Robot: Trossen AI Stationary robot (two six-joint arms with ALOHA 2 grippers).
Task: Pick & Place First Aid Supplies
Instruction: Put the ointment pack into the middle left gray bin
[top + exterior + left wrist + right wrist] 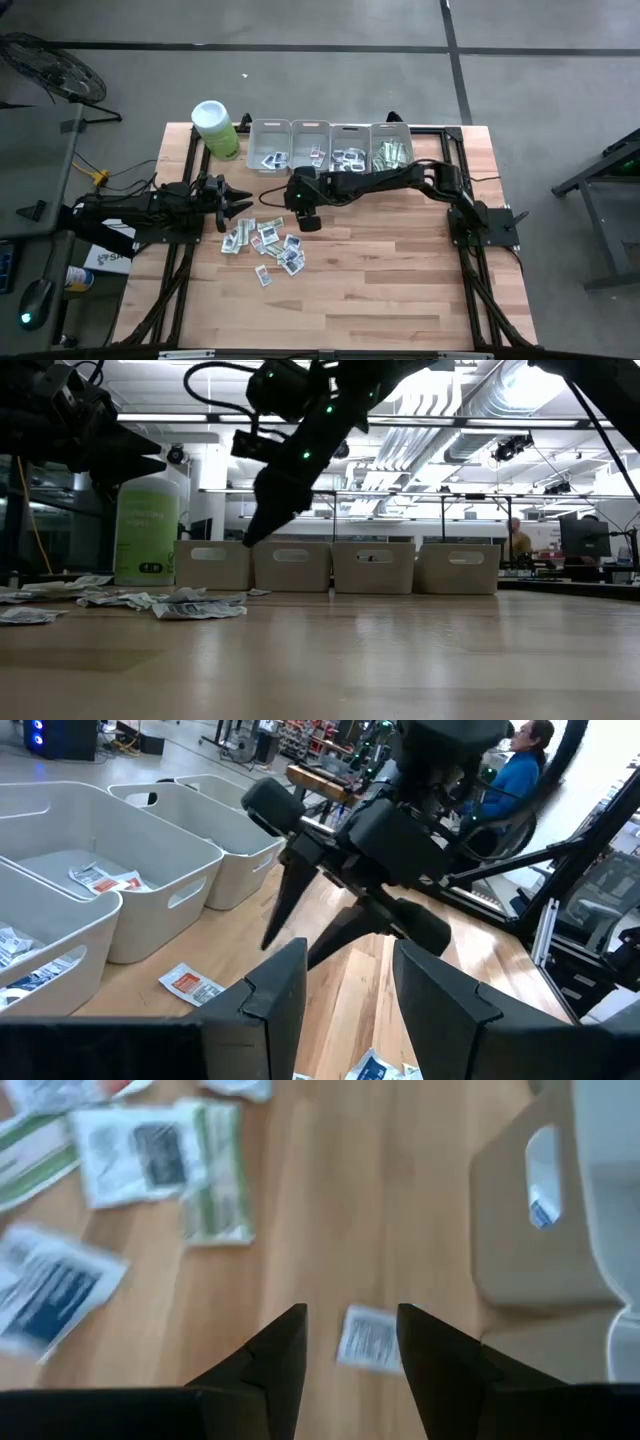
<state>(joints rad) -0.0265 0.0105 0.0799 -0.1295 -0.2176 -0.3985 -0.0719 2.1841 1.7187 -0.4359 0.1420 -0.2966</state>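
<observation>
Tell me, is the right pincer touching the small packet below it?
Apart. The right wrist view shows the open right pincer above the table, with the small packet lying flat on the wood between its fingers, not gripped.

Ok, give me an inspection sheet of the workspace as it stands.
Surface: wooden table, bare toward the front.
Job's things: loose packets piled left of centre; one packet lies apart near the bins.
Bins: four grey bins in a row at the back, each holding packets.
Clutter: lime-green canister beside the leftmost bin.
Claws: left claw open, above the table left of the pile, empty; right claw open above the single packet, empty.
Cables: yellow-ended lead at the left edge.
Surroundings: seated person beyond the table.
</observation>
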